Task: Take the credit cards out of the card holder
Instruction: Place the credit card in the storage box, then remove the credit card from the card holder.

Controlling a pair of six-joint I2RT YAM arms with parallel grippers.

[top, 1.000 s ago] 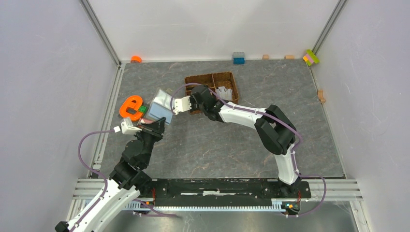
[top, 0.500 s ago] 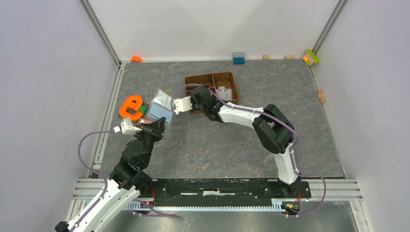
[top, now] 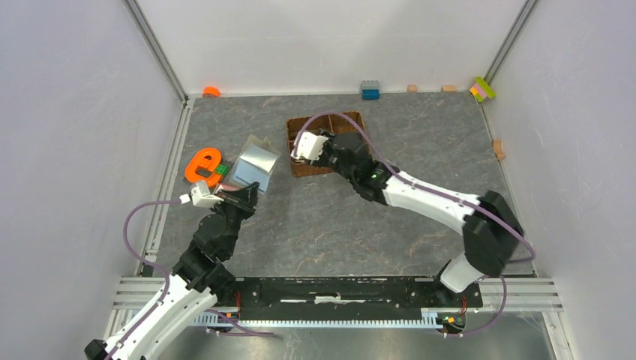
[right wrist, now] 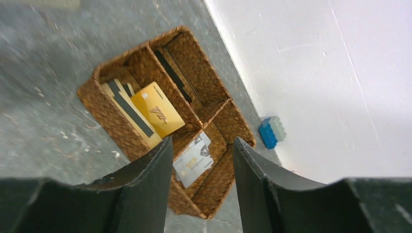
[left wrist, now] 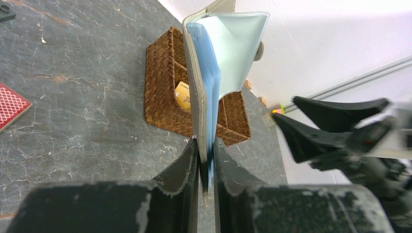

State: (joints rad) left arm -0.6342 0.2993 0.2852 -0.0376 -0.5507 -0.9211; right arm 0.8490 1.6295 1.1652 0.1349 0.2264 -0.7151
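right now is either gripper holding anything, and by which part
Left gripper pinches the card holder by its lower edge, holder standing upright and open. Right gripper holds nothing; its jaws are open near the basket.

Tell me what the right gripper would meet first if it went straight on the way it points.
Probably the woven basket, at the compartment with the silver card that shows between the right gripper's open fingers. Nothing else seems in between, though depth is unclear.

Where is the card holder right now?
The card holder is held open over the left side of the table in the top view, its lower edge pinched by the left gripper, between the orange toy and the woven basket.
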